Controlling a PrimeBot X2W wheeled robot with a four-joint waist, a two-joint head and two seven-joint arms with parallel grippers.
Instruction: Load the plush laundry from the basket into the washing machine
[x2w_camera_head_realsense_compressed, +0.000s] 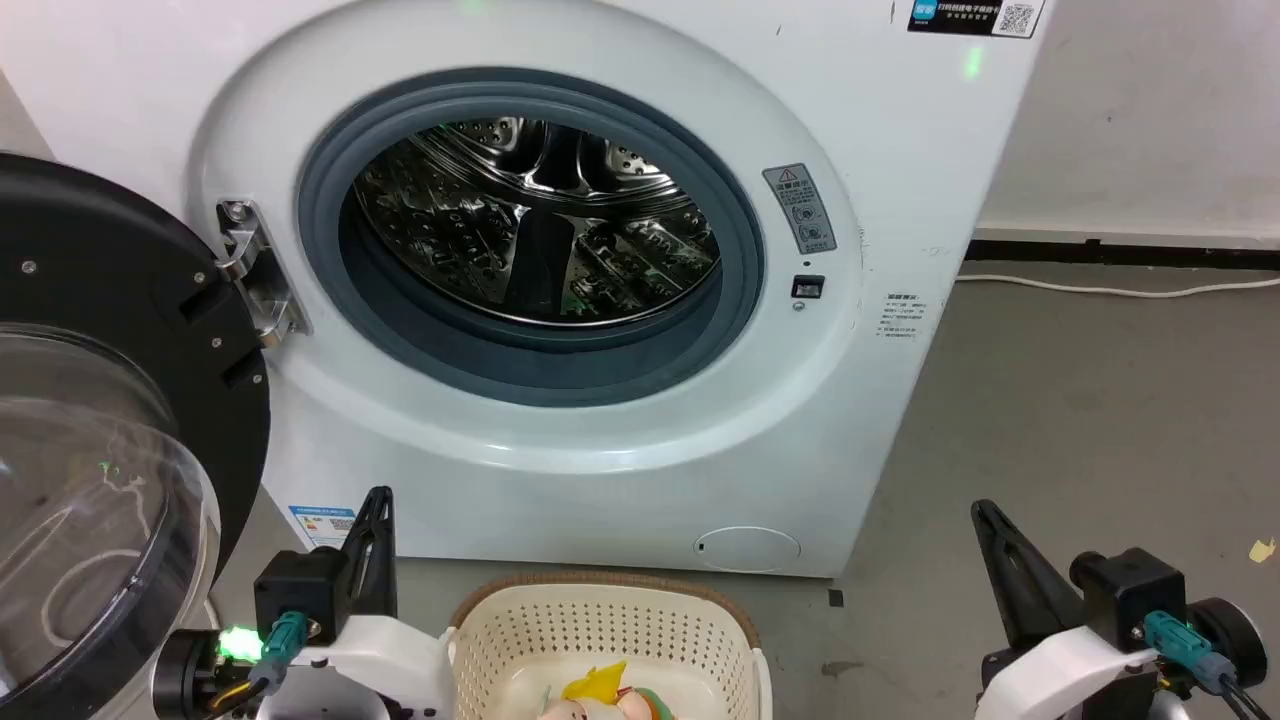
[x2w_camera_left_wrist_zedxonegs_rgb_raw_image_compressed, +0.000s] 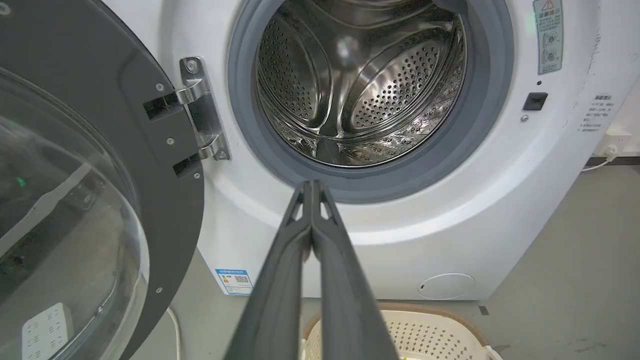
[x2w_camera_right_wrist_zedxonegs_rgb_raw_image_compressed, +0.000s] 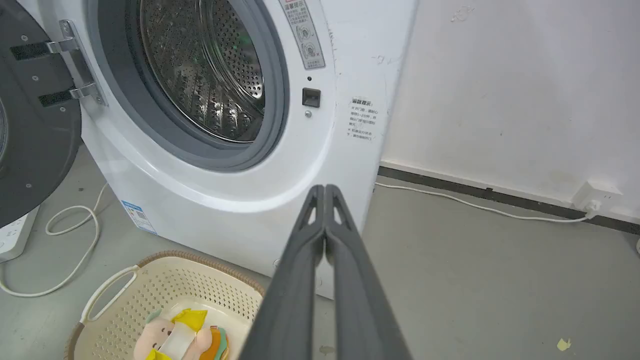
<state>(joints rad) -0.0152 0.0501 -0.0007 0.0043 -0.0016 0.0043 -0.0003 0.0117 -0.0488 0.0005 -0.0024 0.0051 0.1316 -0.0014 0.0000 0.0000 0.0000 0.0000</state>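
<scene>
Plush laundry (x2w_camera_right_wrist_zedxonegs_rgb_raw_image_compressed: 176, 340) lies inside the basket (x2w_camera_head_realsense_compressed: 600, 590), which stands on the floor (x2w_camera_head_realsense_compressed: 1060, 420) just before the washing machine (x2w_camera_head_realsense_compressed: 620, 480). Its door (x2w_camera_head_realsense_compressed: 110, 300) stands swung open at the left. Left gripper (x2w_camera_left_wrist_zedxonegs_rgb_raw_image_compressed: 312, 186) and right gripper (x2w_camera_right_wrist_zedxonegs_rgb_raw_image_compressed: 325, 189) flank the basket, each with its fingers pressed together, clamping nothing.

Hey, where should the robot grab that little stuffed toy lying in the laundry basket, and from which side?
Probably from straight above: the basket walls ring the plush toy, which lies flat on the bottom, so sideways approaches look blocked. Pinch across its soft middle, between the pinkish head and the orange bun.
</scene>
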